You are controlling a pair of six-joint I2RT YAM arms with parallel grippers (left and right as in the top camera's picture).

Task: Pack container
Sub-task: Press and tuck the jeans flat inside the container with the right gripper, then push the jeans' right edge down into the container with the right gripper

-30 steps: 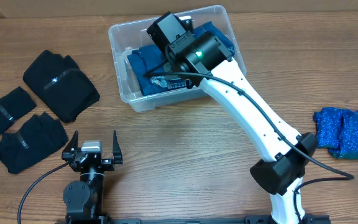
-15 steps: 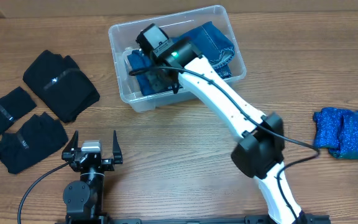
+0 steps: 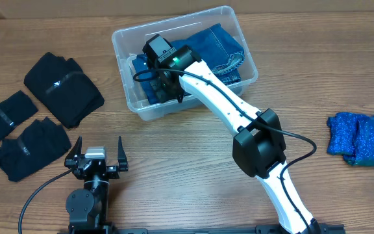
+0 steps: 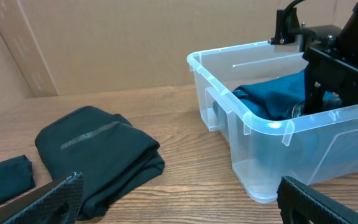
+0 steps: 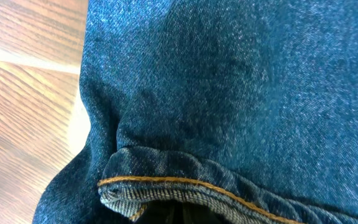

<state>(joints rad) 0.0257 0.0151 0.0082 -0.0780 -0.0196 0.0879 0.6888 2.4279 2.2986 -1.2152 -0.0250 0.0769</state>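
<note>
Since a moment ago, my right arm [image 3: 216,104] swings more toward 9 o'clock. Close to me, my left gripper [image 3: 98,156] rests with fingers spread wide, holding nothing. Black clothes [image 3: 63,79] lie at 9 o'clock. Far off at 12 o'clock, the container [image 3: 154,110] holds jeans [image 3: 223,42]. My right gripper [image 3: 160,71] pushes down on them, and I cannot tell if it is squeezing.

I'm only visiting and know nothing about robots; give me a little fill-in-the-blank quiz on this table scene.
The jeans in the clear container are ____.
The arm reaching into the container is the robot's ____ one.
The folded clothes left of the container are ____.
The left gripper stands ____.
Missing: blue, right, black, open.
</note>
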